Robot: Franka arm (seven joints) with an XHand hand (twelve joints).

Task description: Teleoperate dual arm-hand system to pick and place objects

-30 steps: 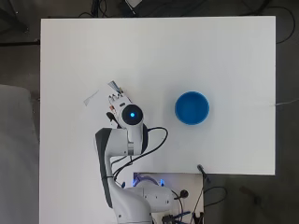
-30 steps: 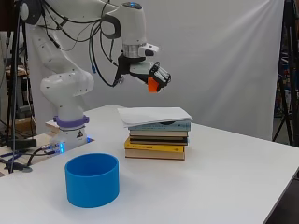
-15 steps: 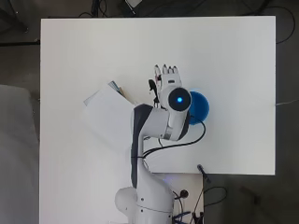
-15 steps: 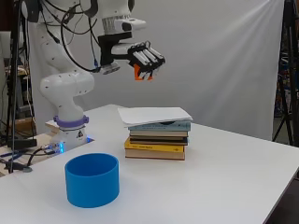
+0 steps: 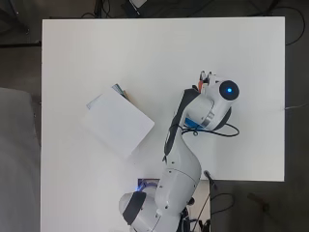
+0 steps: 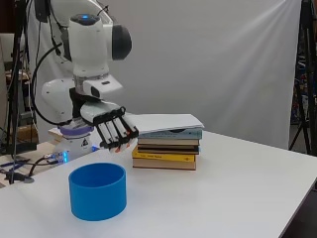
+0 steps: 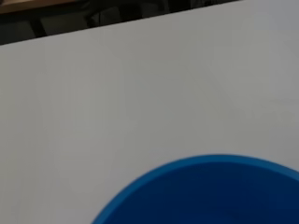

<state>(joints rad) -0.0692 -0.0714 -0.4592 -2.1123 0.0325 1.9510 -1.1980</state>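
Note:
A blue cup (image 6: 97, 191) stands on the white table (image 6: 237, 188) near its front. My hand (image 6: 108, 119) hangs just above the cup's far rim, fingers curled and pointing down, shut on a small orange object (image 6: 119, 148) that peeks out at the fingertips. From overhead the arm covers most of the cup (image 5: 192, 123); the hand (image 5: 206, 79) and a bit of the orange object (image 5: 200, 87) stick out beyond it. The wrist view shows the cup's blue rim (image 7: 210, 184) close up over bare table.
A stack of books (image 6: 166, 148) topped with a white sheet stands behind the cup, to the left of the arm from overhead (image 5: 119, 121). The arm's base and cables (image 6: 29, 166) lie at the table's left end.
The arm has swung from above the books over to the blue cup and has come down, carrying the orange object with it. The fingers now point down.

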